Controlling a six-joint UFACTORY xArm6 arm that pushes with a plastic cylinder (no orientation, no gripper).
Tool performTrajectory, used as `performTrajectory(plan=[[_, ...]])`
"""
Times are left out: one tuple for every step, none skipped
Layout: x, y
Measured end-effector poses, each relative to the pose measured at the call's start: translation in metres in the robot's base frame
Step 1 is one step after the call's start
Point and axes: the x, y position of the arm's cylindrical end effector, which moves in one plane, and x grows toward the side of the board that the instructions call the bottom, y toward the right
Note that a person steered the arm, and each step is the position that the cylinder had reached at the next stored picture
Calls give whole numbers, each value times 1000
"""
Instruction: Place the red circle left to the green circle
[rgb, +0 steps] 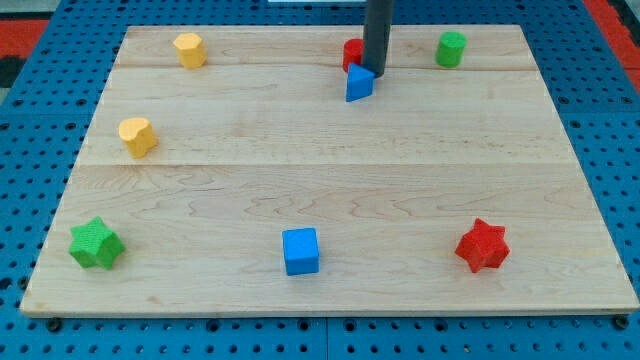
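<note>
The red circle (352, 52) sits near the view's top, partly hidden behind my dark rod. The green circle (451, 48) stands to its right at the view's top right, well apart from it. My tip (377, 72) rests at the red circle's right side, just above the blue triangle (359, 83), which touches the red circle's lower edge.
A yellow hexagon (189, 49) is at the top left and a yellow heart (137, 136) at the left. A green star (96, 243) is at the bottom left, a blue cube (301, 250) at the bottom middle, a red star (483, 245) at the bottom right.
</note>
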Motion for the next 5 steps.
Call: performTrajectory(plan=[[4,-20],[13,-52],[-11,-35],[-20,-37],[-7,-42]])
